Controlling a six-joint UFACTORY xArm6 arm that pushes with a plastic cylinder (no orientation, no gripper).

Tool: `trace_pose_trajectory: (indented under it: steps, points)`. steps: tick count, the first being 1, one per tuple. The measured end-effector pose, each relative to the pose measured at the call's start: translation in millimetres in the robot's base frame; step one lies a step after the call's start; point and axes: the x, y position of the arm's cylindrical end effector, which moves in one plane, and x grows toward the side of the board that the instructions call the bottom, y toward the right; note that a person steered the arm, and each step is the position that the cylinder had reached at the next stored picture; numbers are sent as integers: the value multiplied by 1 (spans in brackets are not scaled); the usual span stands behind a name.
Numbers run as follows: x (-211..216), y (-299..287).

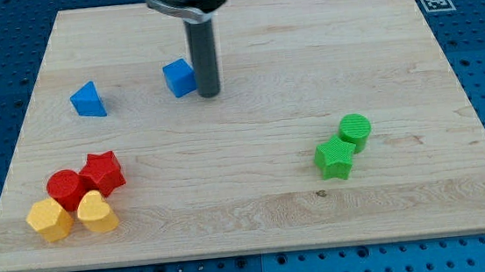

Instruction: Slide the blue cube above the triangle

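Writing: none to read, only a black-and-white square tag (435,1) on the blue table beside the wooden board (255,179).
My tip (210,94): bare rod, holds nothing, touching the blue cube (179,78) on its right.
Blue triangle (88,100): left of the cube, apart.

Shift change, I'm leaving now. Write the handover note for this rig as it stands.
My tip is on the board, touching or nearly touching the blue cube on its view-right side.
The blue triangle lies further to the view's left, apart from the cube.
Done: tip is lined up beside the cube.
Left: the cube sits beside the triangle, not above it; push it left and toward the view's top.
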Motion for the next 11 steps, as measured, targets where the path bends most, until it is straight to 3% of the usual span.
trace_pose_trajectory:
  steps: [3,6,8,11]
  points:
    - [-17,-18]
    - [-63,-22]
    - [-56,-26]
    - [-54,-114]
